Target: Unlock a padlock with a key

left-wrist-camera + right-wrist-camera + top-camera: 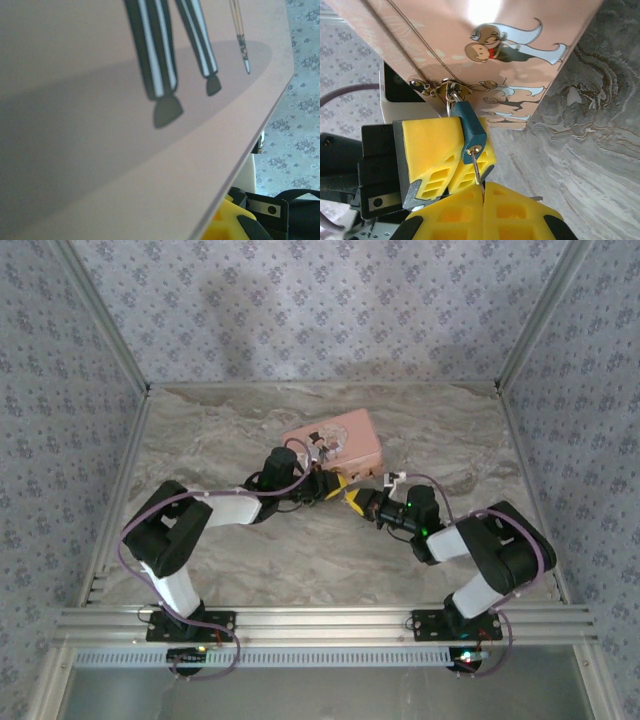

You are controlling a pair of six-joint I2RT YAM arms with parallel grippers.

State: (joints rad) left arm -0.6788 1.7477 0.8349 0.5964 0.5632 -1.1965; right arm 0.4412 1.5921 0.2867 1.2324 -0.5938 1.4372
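Padlock work stands at the key-turning step. The marbled bench (250, 550) is shut in on three sides by patterned panels (60, 390), with bare surface all round the work at its middle. The pink tin (335, 440) lies toward the back. The left arm (220, 508) and right arm (470, 540) reach in from either side, and their jaws meet at the tin's near edge. In the right wrist view the padlock (469, 131) hangs by its shackle from the tin's hasp (445, 91). The left jaws are narrow and appear to pinch its body between yellow pads (427, 145). The right jaws are closed on the key (477, 169), whose tip sits in the keyhole at the padlock's lower end. As I judge it, the next move is a roll of the right wrist about the key's axis while the left jaws brace the body against the twist, then a pull to free the shackle. Room there is tight: the two sets of pads nearly touch and the tin's wall is just beside the padlock. The key looks thin enough to bend or slip if the turn runs off-axis.
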